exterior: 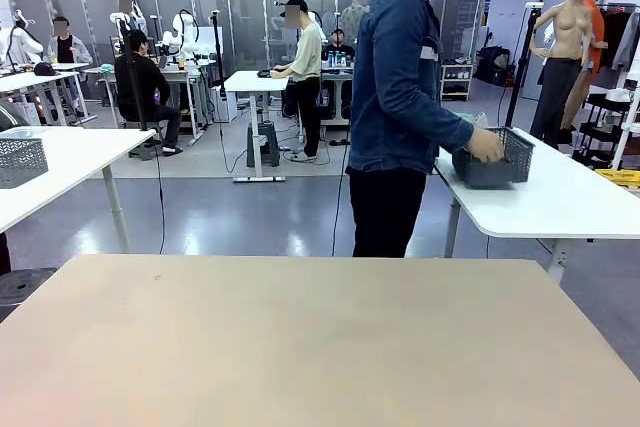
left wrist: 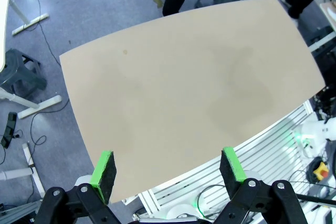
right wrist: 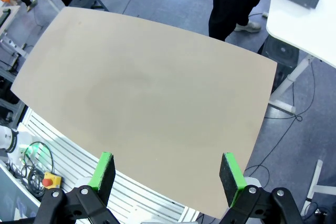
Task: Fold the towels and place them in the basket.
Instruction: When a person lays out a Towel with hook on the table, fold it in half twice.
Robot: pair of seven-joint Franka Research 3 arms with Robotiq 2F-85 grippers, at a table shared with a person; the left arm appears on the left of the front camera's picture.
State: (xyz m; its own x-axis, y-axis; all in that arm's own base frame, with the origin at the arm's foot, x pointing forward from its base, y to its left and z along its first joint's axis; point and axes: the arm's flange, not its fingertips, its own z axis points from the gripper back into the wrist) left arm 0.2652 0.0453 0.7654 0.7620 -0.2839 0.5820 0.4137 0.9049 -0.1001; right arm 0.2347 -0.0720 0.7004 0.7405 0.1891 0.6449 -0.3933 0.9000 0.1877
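Basket [exterior: 497, 159] is over on the white side desk [exterior: 570, 212] off to the right, with the person's hand [exterior: 487, 145] on its rim. Left fingers [left wrist: 104, 167] and right fingers [right wrist: 103, 170] are both spread wide, holding nothing, up above the beige desk [exterior: 300, 337].

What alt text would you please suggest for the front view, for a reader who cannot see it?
A person in a denim jacket stands beyond the tan table, turned toward a white side table on the right, one hand on a dark grey mesh basket there.
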